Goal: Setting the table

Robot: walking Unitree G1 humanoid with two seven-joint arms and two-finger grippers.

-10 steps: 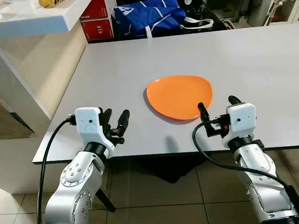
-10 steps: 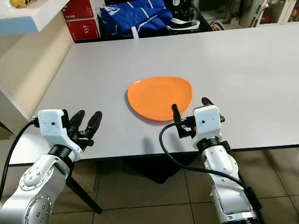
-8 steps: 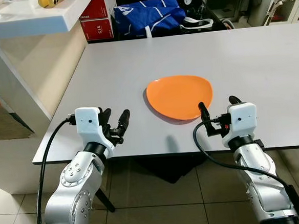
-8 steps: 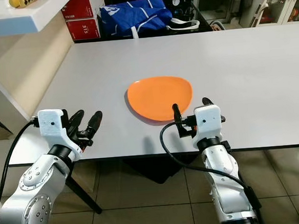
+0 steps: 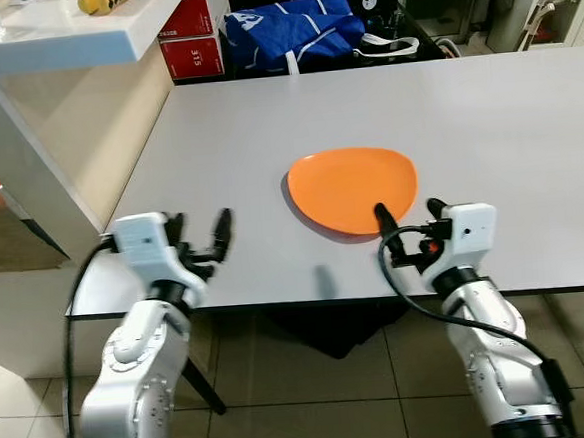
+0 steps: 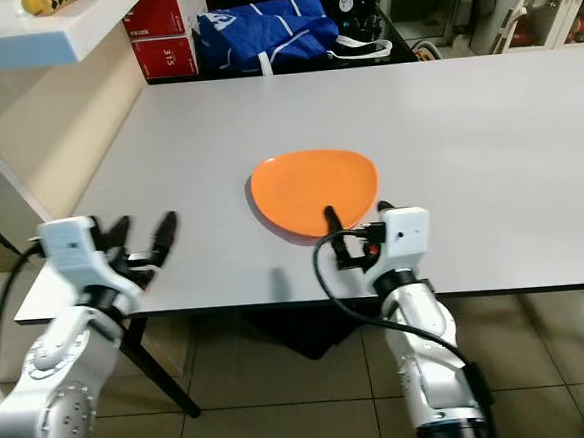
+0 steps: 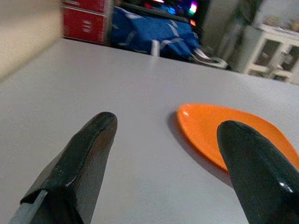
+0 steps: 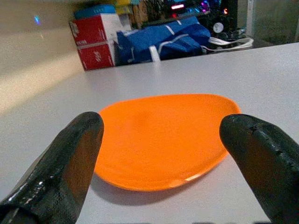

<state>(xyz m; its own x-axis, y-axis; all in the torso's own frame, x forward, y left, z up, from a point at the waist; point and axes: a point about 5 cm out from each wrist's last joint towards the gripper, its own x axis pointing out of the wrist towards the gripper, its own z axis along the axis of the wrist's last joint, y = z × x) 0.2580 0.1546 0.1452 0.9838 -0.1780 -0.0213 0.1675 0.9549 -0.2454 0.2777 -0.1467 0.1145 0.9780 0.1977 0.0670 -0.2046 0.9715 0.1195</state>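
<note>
Left pincer shifted outward, blue bag behind orange plate.

Plate mid table, bag behind, boxes left

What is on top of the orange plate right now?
The orange plate carries nothing on its visible surface. The right gripper hovers open at its near rim, and one fingertip overlaps that edge, hiding a small part.
</note>
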